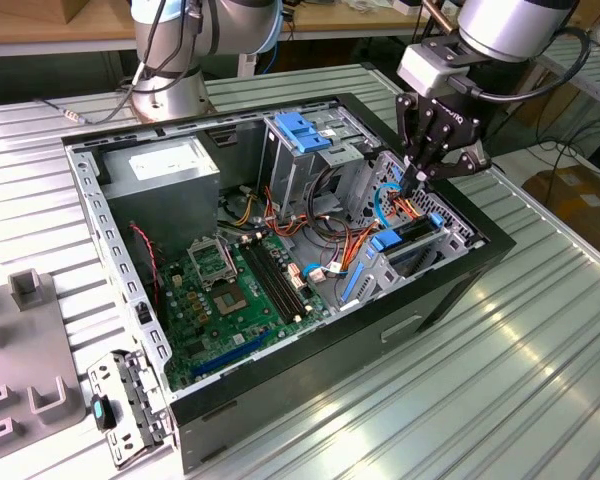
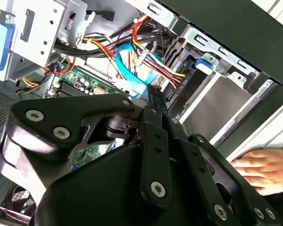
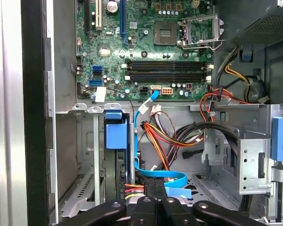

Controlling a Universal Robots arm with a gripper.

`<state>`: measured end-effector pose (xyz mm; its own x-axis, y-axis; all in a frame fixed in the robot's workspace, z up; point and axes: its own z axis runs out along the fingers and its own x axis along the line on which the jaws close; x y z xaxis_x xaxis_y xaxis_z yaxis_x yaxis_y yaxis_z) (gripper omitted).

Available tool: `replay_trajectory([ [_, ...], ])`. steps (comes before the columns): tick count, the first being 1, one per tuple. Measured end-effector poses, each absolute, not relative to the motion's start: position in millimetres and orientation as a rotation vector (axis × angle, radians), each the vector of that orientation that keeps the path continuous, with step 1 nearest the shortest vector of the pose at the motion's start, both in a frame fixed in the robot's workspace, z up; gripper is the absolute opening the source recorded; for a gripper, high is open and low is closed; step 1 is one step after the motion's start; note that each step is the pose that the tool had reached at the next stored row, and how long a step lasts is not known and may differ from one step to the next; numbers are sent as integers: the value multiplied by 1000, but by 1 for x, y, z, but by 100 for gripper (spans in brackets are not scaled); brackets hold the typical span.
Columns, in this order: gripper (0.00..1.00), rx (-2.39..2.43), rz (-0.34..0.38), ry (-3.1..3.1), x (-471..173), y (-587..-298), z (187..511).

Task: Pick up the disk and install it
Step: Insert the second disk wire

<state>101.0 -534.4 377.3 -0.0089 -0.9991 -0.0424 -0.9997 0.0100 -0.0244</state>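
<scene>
The disk point(image 1: 411, 233) stands on edge in a slot of the drive bay at the exterior view's right end of the open computer case point(image 1: 110, 250). Blue carrier tabs cap its ends. In the first wrist view its blue tab point(image 3: 116, 133) tops a dark slot. My gripper point(image 1: 413, 185) hangs just above the bay, beside the disk, over a bundle of coloured and blue cables point(image 3: 160, 176). Its black fingers point(image 3: 149, 200) press together on the blue cable. In the second wrist view the fingers point(image 2: 155, 101) hold the blue ribbon cable.
A grey power-supply box point(image 1: 170, 170) sits at the case's far corner, with a grey cage and its blue latch point(image 1: 300, 135) next to it. The green motherboard point(image 1: 235, 290) lies on the case floor. A person's hand point(image 2: 266, 169) rests outside the case wall. A loose bracket point(image 1: 125, 405) lies on the table.
</scene>
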Motion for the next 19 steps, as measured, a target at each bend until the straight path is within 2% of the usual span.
replay_trajectory([
  [3,11,-2179,17,2199,101,-534,375],
  [4,18,-2179,17,2199,101,-534,374],
  [10,18,-2184,6,2204,101,-534,368],
  [11,16,-2185,3,2205,101,-534,367],
  [12,10,-2187,-1,2207,101,-534,366],
  [17,10,-2205,-41,2225,101,-534,361],
  [18,17,-2208,-49,2227,101,-535,356],
  [19,10,-2208,-44,2225,101,-541,364],
])
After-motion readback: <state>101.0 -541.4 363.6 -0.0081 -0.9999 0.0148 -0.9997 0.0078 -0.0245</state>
